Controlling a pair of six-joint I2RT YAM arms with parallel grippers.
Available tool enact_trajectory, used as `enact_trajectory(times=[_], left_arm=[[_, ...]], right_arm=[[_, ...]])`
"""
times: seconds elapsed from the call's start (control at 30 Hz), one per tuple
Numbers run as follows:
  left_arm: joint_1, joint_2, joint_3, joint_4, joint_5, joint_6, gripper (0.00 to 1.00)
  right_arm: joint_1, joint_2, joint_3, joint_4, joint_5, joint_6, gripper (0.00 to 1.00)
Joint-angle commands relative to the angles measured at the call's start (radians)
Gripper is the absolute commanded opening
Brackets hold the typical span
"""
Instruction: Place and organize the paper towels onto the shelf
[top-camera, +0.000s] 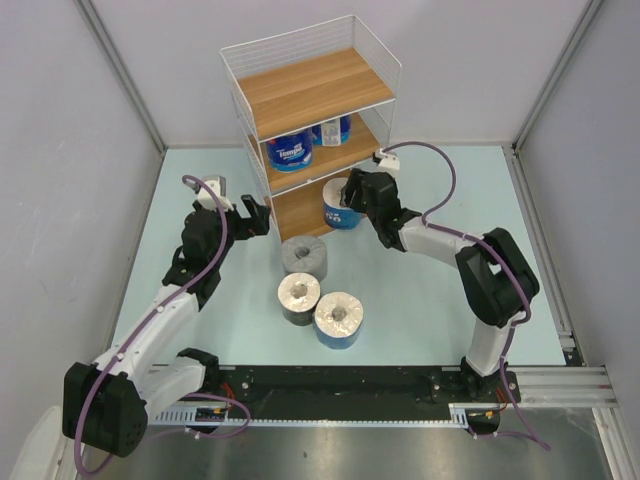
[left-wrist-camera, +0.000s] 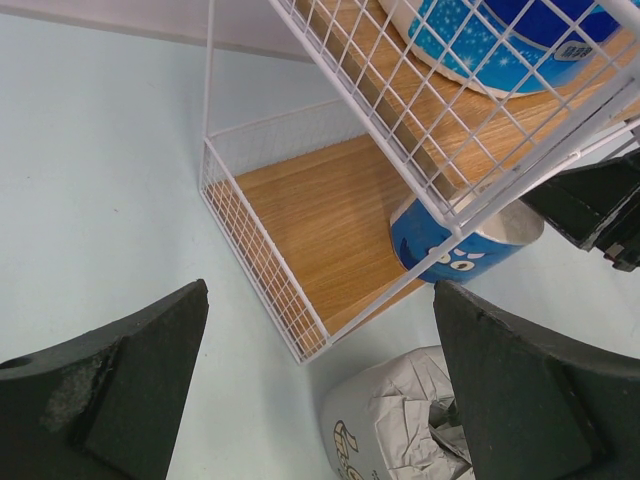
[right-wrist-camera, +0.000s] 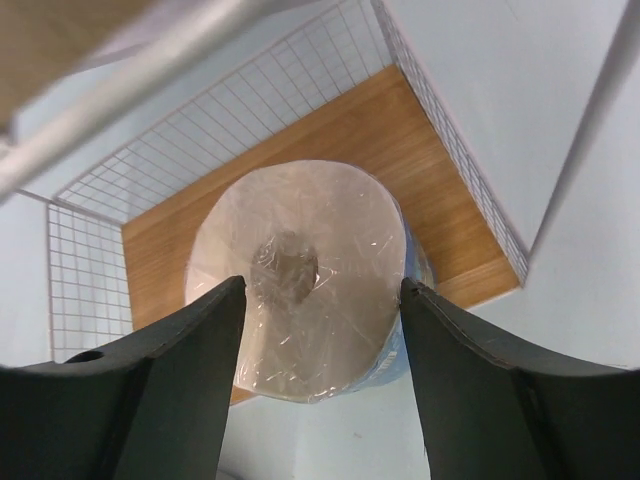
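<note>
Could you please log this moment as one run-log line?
right gripper at blue roll, bottom tier edge, grip unclear | left gripper open | middle tier: two rolls | table: three rolls

Grey walls (top-camera: 80, 150), pale blue tabletop (top-camera: 420, 300), metal rail (top-camera: 560, 385)

Bright even overhead light, soft shadows, blurred close wire, plastic-wrap glare

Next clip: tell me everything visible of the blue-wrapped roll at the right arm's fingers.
The blue-wrapped cylindrical paper towel roll stands upright: white paper end with a hollow core under clear film, blue printed wrapper round its side. It is at the front edge of the bottom wooden board of the white wire shelf, below the middle tier. The right gripper has its black fingers over the roll's top end. Whether its base rests on the board cannot be told.
</note>
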Motion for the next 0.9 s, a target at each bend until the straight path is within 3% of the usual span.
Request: enact_trajectory(times=[0.0,0.17,0.33,0.5,0.6,0.7,0.87], left_arm=[[0.004,-0.014,0.037,0.027,0.022,-0.017,1.00],[0.004,-0.013,0.037,0.027,0.023,-0.018,1.00],[0.004,-0.016,0.037,0.027,0.023,-0.018,1.00],[0.004,-0.014,0.037,0.030,0.032,-0.021,1.00],[0.004,-0.014,0.038,0.027,0.032,-0.023,1.00],[0.004,-0.017,0.038,0.025,0.028,-0.021,1.00],[0.004,-0.017,0.046,0.013,0.029,-0.017,1.00]], right_arm=[[0.000,-0.065,0.042,0.065,-0.022,-0.023,0.68],[0.018,-0.159,0.038,-0.052,-0.027,-0.032,0.70],[0.073,-0.291,-0.025,-0.279,-0.043,-0.064,0.74],[0.198,-0.389,-0.059,-0.505,-0.187,-0.121,0.81],[0.309,-0.412,-0.061,-0.625,-0.169,-0.147,0.84],[0.401,-0.435,-0.081,-0.699,-0.090,-0.130,0.85],[0.443,-0.473,-0.149,-0.722,-0.105,-0.087,0.85]])
